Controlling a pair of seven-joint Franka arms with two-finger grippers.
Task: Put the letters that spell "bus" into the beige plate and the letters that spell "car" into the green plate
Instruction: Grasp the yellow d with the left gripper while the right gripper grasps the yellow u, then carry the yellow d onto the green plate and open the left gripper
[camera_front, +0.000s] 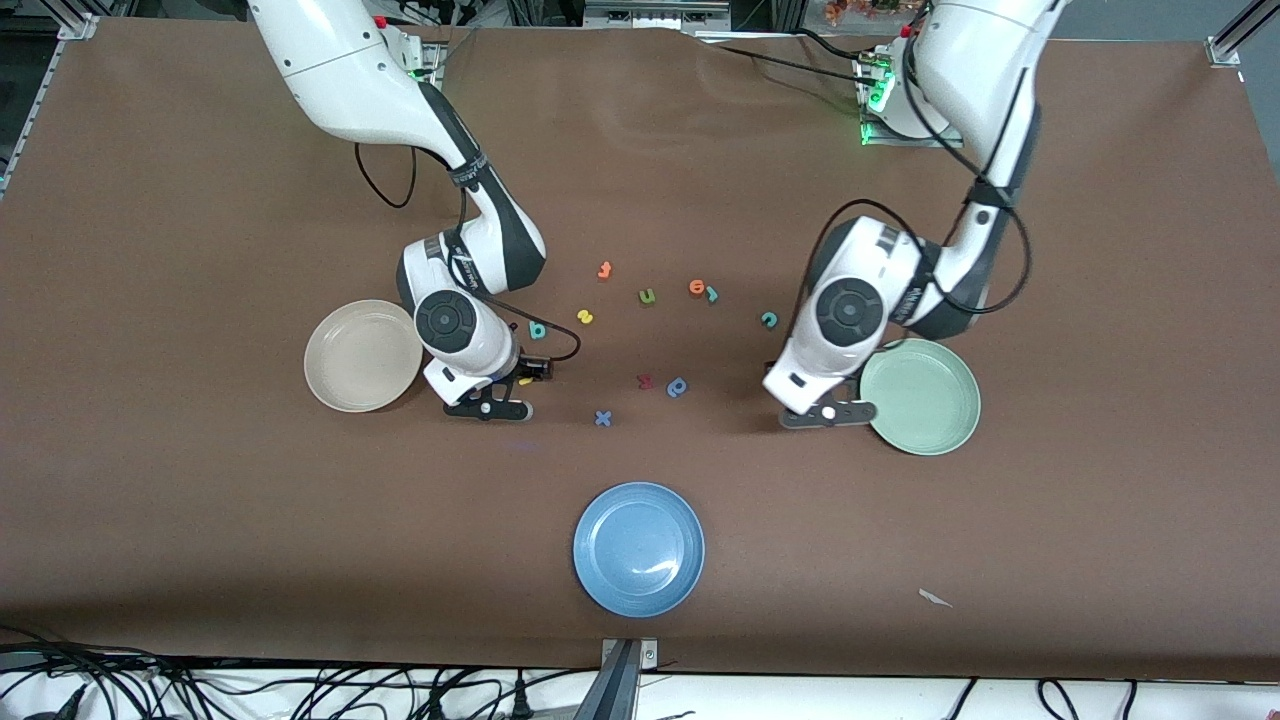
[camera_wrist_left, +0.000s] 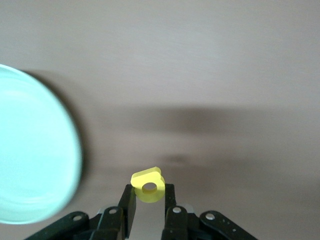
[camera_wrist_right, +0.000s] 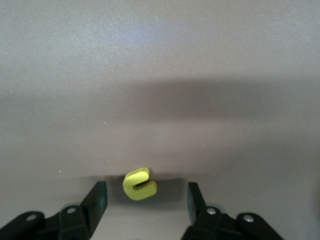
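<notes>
My left gripper (camera_wrist_left: 149, 194) is shut on the yellow a (camera_wrist_left: 148, 186), low over the table beside the green plate (camera_wrist_left: 30, 150). In the front view this gripper (camera_front: 806, 396) sits at the green plate's (camera_front: 925, 398) rim. My right gripper (camera_wrist_right: 146, 196) stands open, its fingers on either side of the yellow u (camera_wrist_right: 140, 184), which lies on the table without touching them. It (camera_front: 512, 384) is beside the beige plate (camera_front: 362, 355), with the u (camera_front: 525, 381) showing. The teal b (camera_front: 537, 329), yellow s (camera_front: 586, 316), teal c (camera_front: 769, 319) and light-blue r (camera_front: 712, 294) lie loose mid-table. Both plates hold nothing.
A blue plate (camera_front: 639, 548) sits nearest the front camera. Other loose letters lie between the arms: an orange t (camera_front: 604, 269), a green u (camera_front: 647, 296), an orange letter (camera_front: 697, 288), a red letter (camera_front: 645, 381), a blue rounded letter (camera_front: 677, 387) and a blue x (camera_front: 602, 418).
</notes>
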